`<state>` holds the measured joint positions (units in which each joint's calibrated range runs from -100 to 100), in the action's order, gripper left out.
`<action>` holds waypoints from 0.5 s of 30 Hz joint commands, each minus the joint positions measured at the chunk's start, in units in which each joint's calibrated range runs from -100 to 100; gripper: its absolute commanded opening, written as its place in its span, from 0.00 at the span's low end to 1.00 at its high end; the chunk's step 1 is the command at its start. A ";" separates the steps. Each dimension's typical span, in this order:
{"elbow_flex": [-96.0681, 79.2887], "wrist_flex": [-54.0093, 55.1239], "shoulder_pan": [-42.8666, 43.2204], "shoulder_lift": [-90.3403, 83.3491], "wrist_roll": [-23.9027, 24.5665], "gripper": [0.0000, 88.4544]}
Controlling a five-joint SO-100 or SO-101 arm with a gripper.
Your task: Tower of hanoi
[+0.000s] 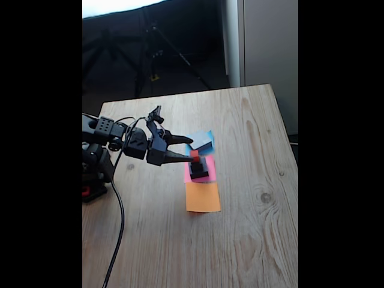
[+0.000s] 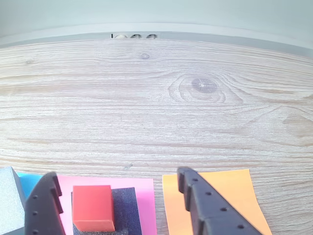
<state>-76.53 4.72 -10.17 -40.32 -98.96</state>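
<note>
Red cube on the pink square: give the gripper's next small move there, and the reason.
Probably close the gripper on the red cube. In the wrist view the fingers are spread, with the cube in the gap between them, nearer the left finger. The cube sits on top of the black block over the pink paper, so it is the free top piece. Centring a touch leftward first may help.
</note>
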 commanded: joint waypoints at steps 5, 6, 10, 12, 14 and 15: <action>-4.20 13.69 1.77 4.43 -1.04 0.32; -4.83 15.07 2.11 4.81 -1.04 0.32; -6.65 17.82 2.94 5.65 -1.04 0.32; -6.65 17.82 3.28 5.87 -1.04 0.32; -6.65 17.90 3.36 6.18 -1.04 0.32; -6.65 18.14 3.44 6.55 -1.04 0.32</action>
<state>-83.57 21.22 -7.49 -34.25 -98.96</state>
